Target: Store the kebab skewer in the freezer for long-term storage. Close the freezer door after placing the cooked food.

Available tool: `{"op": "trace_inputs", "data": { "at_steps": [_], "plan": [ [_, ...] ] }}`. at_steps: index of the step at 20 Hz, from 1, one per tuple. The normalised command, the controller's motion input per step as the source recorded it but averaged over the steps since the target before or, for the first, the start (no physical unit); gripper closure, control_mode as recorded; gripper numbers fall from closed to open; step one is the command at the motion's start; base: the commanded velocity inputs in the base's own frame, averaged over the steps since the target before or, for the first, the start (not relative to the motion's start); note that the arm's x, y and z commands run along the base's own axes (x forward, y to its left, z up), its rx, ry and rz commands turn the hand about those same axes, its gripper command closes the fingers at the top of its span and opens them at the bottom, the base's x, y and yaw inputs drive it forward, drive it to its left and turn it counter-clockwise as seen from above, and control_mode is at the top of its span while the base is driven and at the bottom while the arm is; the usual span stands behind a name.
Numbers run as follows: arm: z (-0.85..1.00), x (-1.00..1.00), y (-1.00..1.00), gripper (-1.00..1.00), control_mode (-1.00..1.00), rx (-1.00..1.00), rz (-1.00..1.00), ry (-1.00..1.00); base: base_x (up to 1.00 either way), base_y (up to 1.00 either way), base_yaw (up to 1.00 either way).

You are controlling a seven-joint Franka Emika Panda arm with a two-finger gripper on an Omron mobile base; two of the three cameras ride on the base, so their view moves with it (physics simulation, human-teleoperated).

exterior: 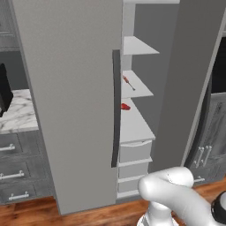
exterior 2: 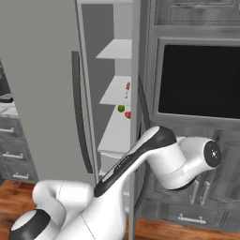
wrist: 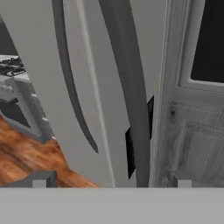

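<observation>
Kebab skewer (exterior: 128, 82), a thin silvery stick with small red-orange chunks, lies flat on a white middle shelf (exterior: 142, 87) inside the tall grey freezer (exterior: 145, 66). From my left base view, its long side runs slantwise across the shelf, with the red chunks at the end further in and the bare stick tip nearer the front edge. From the right base view I see it as a small red and silver bit (exterior 2: 127, 87) on the same shelf. One shelf down sit a small round red lump (exterior: 125, 106) and a little green ball (exterior 2: 121, 108). The narrow grey freezer door (exterior: 70, 88) with its long dark handle (exterior: 116, 106) stands open. My gripper (wrist: 111, 179) is wide open and holds nothing, with its tips low in the hand view, facing the door edges beside the dark oven (exterior 2: 199, 79).
</observation>
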Motion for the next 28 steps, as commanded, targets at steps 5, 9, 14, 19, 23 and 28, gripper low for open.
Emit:
{"op": "trace_inputs", "data": {
  "at_steps": [5,9,14,19,23,28],
  "plan": [
    [-0.04,0.39,-0.01,-1.0,-1.0,0.0,0.0,0.0,0.0,0.0,0.0],
    [-0.16,0.44,0.0,-1.0,-1.0,0.0,0.0,-0.05,0.0,0.0,0.0],
    [-0.17,0.33,0.0,-1.0,-1.0,0.0,0.0,-0.17,0.0,0.0,0.0],
    [-0.07,0.21,0.06,-1.0,-1.0,0.0,0.0,-0.19,0.0,0.0,0.0],
    [0.0,-0.02,0.2,-1.0,-1.0,0.0,0.07,-0.01,0.0,0.0,0.0],
    [0.0,-0.03,0.2,-1.0,-1.0,0.0,0.13,0.04,0.0,0.0,0.0]
  ]
}}
